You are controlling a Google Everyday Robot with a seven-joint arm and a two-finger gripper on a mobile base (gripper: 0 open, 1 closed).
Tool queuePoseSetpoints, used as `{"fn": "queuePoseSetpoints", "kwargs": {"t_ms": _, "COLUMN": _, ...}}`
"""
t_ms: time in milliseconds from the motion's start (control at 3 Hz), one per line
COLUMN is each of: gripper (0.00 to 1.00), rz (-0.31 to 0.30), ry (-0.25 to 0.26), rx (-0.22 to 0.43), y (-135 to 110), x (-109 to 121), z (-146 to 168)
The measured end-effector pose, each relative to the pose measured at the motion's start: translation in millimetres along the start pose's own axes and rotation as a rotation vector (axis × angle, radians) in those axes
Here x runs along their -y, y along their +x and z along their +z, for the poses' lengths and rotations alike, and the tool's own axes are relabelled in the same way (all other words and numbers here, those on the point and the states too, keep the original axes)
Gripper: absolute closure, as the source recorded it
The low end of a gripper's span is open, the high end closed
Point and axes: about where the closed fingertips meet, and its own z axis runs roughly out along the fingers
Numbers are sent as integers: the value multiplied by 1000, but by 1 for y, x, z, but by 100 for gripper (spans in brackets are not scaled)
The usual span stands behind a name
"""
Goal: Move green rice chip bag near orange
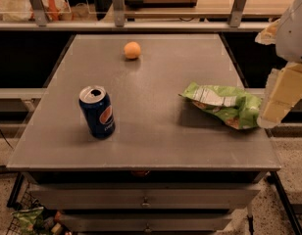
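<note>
The green rice chip bag [223, 105] lies on the right side of the grey table [156, 141], near its right edge and somewhat toward the front. In my one camera view it stretches crosswise. Its narrow left end points toward the table's centre, the white patch with orange-brown print faces up, and a dark shadow lies under its left part.

In the view the bag's right end meets the gripper [270, 115], which comes in from the right border of the view as a pale cream block slanting down and to the left. The block's lower tip appears right at the bag's end, over the table's right edge. The gripper is open and not gripping the bag. Tip and foil overlap in the view, but I cannot tell whether the tip touches the bag or is above it, because the block hides the place where they overlap. Above it the white arm [298, 23] fills the upper right corner.

The orange [132, 50] sits on the far part of the table, left of centre, well apart from both the bag and the gripper. The blue soda can [97, 112] stands upright on the left front part with its opened top showing, well apart from the orange and the bag. Under the tabletop I see two drawers [146, 197] with small handles.
</note>
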Motion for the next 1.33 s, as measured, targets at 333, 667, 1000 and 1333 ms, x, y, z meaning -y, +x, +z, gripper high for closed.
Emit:
{"fn": "queuePoseSetpoints", "kwargs": {"t_ms": 333, "gripper": 0, "rz": 0, "ry": 0, "rx": 0, "y": 0, "x": 0, "z": 0}}
{"fn": "queuePoseSetpoints", "kwargs": {"t_ms": 667, "gripper": 0, "rz": 26, "ry": 15, "rx": -20, "y": 4, "x": -4, "z": -3}}
{"fn": "queuePoseSetpoints", "kwargs": {"t_ms": 1000, "gripper": 0, "rz": 126, "ry": 95, "rx": -71, "y": 16, "x": -4, "z": -3}}
{"fn": "queuePoseSetpoints", "kwargs": {"t_ms": 1333, "gripper": 0, "rz": 248, "ry": 159, "rx": -91, "y": 17, "x": 6, "z": 19}}
